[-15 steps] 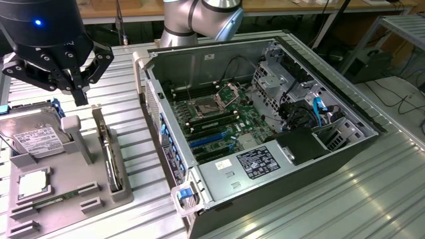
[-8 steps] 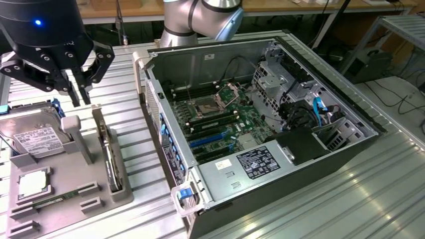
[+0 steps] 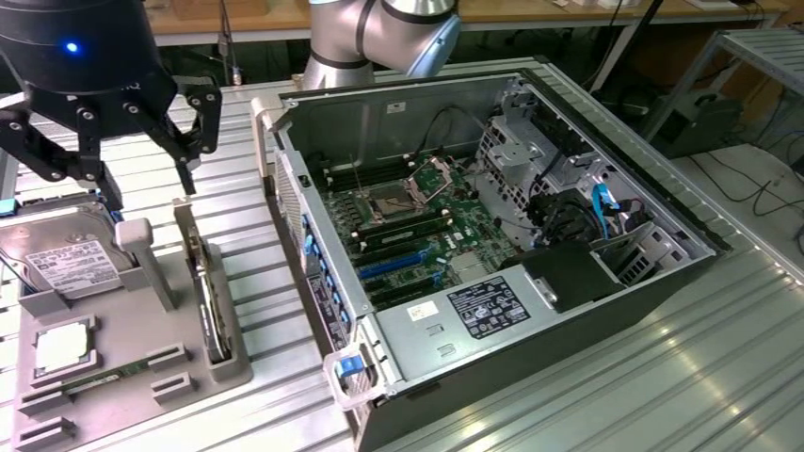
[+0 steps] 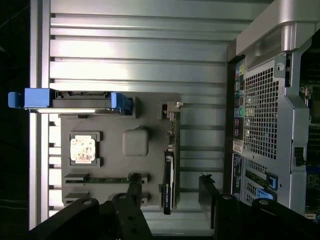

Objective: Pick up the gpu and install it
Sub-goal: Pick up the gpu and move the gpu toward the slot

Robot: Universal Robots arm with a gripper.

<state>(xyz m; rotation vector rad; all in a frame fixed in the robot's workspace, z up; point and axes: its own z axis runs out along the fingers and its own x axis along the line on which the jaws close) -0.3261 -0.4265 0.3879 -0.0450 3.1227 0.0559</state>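
Observation:
The gpu [image 3: 209, 287] is a thin black card with a silver bracket. It stands on edge in a slot along the side of the grey parts tray [image 3: 138, 372] nearest the computer case. In the wrist view the gpu [image 4: 169, 175] is a narrow dark strip on the tray [image 4: 150, 115]. My gripper [image 3: 145, 181] hangs well above the card. It is open and holds nothing. In the wrist view the gripper [image 4: 170, 194] has its fingertips [image 4: 133, 192] spread to either side of the card's line.
The open computer case [image 3: 503, 235] lies on the exterior view's right of the tray, its motherboard with blue slots [image 3: 392, 268] exposed. The tray also holds a silver hard drive [image 3: 70, 264], a processor [image 3: 60, 347] and a green memory stick [image 3: 107, 379]. The table is ribbed metal.

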